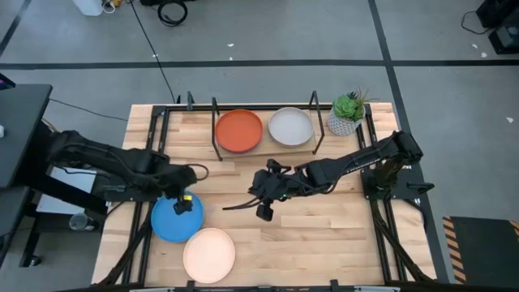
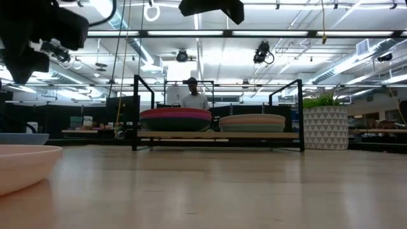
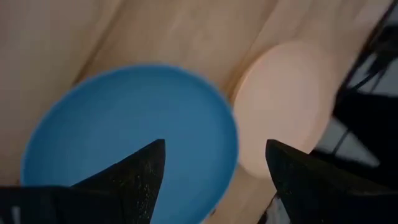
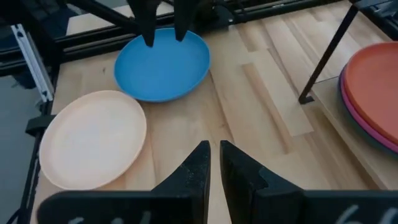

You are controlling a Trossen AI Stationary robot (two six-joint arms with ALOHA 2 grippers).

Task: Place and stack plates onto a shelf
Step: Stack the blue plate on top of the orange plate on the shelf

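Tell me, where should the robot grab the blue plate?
Probably by its thin rim: the blue plate lies flat on the table, so only the edge offers a pinch. The open left gripper is above it; come from the side away from the cream plate.

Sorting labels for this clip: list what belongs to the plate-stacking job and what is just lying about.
Job:
- bright blue plate, below the open left gripper
- cream plate
- orange-topped stack and grey-topped stack on the shelf
- right gripper, empty over the mid table

Lying about:
- potted plant beside the shelf

Smooth matt plates [image 4: 163, 64], pale wood tabletop [image 4: 261, 93]
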